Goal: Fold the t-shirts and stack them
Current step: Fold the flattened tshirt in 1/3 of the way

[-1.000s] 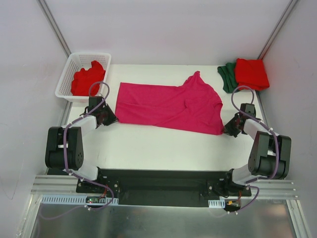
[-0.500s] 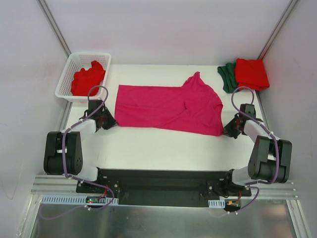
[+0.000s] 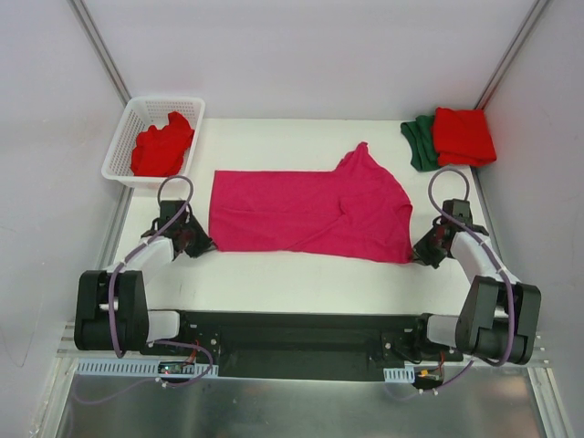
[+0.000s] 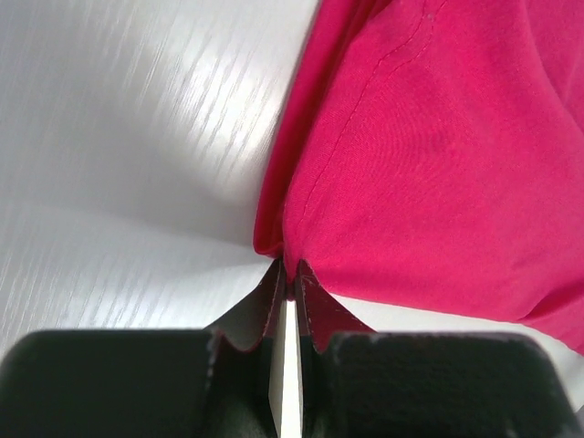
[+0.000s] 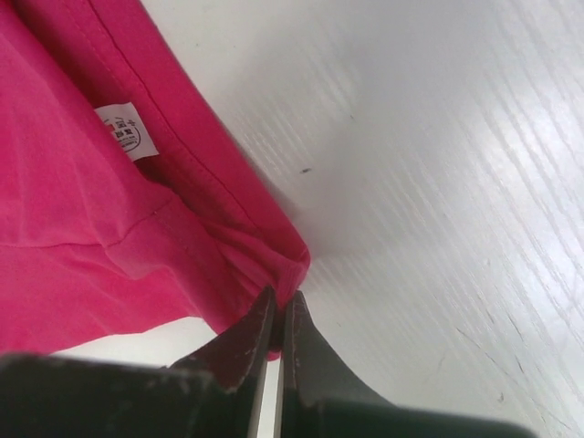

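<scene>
Pinching opposite near corners of the magenta-pink t-shirt (image 3: 301,212), the left gripper (image 4: 287,272) and right gripper (image 5: 279,303) each had jaws pressed together on cloth. The shirt stretched between them, probably held taut for folding.

Soft matt knit w/ stitched hems: magenta-pink cloth t-shirt (image 3: 301,205); small white printed label (image 5: 128,132) on it. White smooth tabletop (image 3: 301,274): semi-gloss, fine streaked grain, faint scratches. White plastic lattice basket (image 3: 119,146), 10 o'clock: smooth, slight sheen. Folded red cloth t-shirt (image 3: 464,135), 1 o'clock: matt.
</scene>
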{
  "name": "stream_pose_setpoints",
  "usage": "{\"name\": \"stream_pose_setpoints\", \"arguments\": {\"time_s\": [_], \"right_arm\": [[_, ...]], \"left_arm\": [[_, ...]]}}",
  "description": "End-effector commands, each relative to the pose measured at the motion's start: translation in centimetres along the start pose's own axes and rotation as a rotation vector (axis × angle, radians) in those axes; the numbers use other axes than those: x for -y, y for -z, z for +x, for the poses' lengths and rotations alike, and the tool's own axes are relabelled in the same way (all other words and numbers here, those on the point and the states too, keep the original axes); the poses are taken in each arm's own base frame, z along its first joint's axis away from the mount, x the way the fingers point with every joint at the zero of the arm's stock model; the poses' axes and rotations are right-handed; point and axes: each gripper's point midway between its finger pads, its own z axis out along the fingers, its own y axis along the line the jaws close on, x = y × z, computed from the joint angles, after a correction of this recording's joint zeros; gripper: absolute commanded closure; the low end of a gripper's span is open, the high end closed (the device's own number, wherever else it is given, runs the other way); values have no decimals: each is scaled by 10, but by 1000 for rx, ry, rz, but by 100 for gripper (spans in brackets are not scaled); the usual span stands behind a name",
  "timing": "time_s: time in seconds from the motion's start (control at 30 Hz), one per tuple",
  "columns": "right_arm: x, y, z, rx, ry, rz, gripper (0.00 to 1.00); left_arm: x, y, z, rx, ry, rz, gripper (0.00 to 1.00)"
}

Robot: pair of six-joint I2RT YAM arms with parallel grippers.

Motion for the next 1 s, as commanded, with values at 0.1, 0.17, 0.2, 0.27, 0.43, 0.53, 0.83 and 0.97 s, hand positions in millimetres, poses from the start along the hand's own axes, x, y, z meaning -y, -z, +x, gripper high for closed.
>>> {"name": "stream_pose_setpoints", "arguments": {"time_s": [0.1, 0.17, 0.2, 0.27, 0.43, 0.53, 0.83, 0.97], "right_arm": [[25, 20, 23, -25, 2, 80, 99], [30, 22, 27, -23, 2, 92, 99], [34, 22, 31, -32, 3, 102, 99], [38, 24, 35, -31, 6, 109, 99], [52, 29, 45, -34, 15, 150, 99], [59, 33, 47, -25, 19, 170, 99], [59, 37, 48, -15, 15, 169, 77], [60, 42, 45, 1, 14, 176, 43]], "left_arm": [[-18, 15, 35, -62, 45, -22, 100], [-23, 17, 42, -64, 55, -26, 100], [-25, 19, 46, -71, 60, -28, 100], [-28, 21, 52, -73, 66, -30, 100], [-39, 27, 64, -81, 78, -57, 100], [-42, 32, 66, -69, 73, -64, 100], [-43, 38, 67, -62, 79, -73, 60], [-45, 42, 65, -45, 94, -89, 1]]}}
